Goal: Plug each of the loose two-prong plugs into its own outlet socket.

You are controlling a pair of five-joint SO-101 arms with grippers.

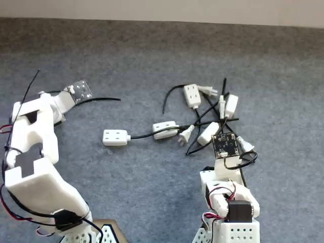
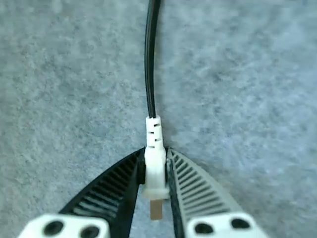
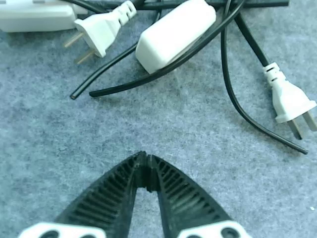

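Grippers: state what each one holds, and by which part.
The left gripper clamps a white two-prong plug by the sides of its body, black cord leading away. The right gripper is shut on nothing.

Free: bare carpet (image 1: 152, 187) around the lone outlet block (image 1: 115, 137), except toward the right arm (image 1: 229, 202) | Blocked there: its cord (image 1: 142, 135), a second block (image 1: 165, 129), then a tangle of cords and plugs (image 1: 212, 114) | Far side: one black cord (image 1: 104, 99), well apart
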